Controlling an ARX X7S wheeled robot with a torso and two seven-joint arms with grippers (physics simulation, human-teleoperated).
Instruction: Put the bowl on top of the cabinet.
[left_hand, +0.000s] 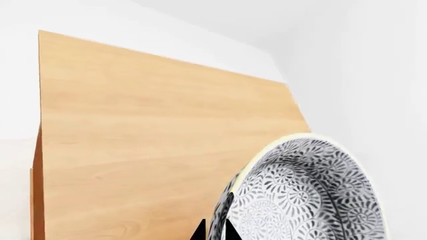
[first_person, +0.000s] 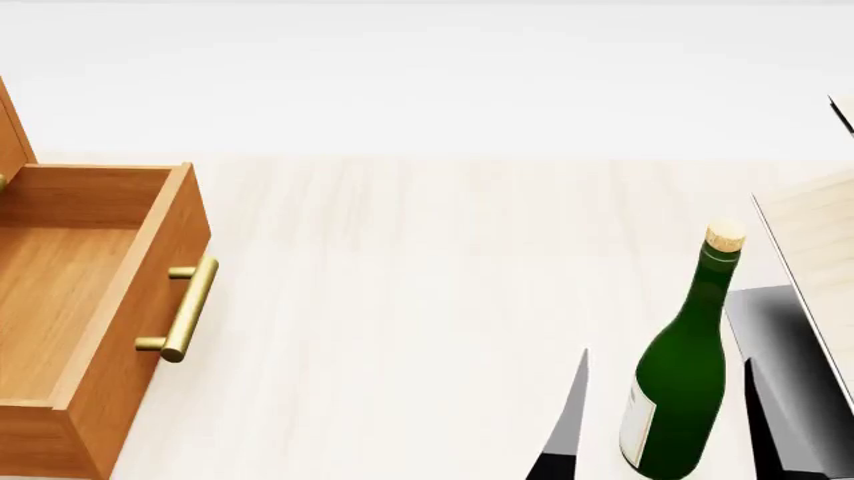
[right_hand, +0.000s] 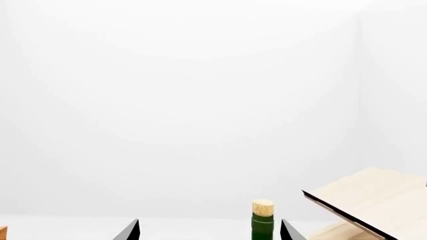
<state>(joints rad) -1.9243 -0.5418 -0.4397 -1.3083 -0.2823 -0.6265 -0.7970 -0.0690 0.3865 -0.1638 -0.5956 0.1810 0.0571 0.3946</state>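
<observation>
Left wrist view: my left hand (left_hand: 215, 231) shows only two dark fingertips, pinched on the rim of the small round white bowl with grey speckled pattern (left_hand: 307, 195), which is held on edge just beside a flat panel of the orange-brown wooden cabinet (left_hand: 160, 145).

Risk, as I judge it: a rim pinch is thin, so the bowl may swing, clip the cabinet or slip out.

Head view: neither bowl nor left hand appears; an open cabinet drawer with a brass bar handle (first_person: 184, 310) juts over the pale desk (first_person: 400, 300).

The right hand (right_hand: 209, 231) is spread apart, with the corked green glass bottle (first_person: 683, 370) well beyond its fingertips.

Bottle label (first_person: 635, 422): no writing readable.
</observation>
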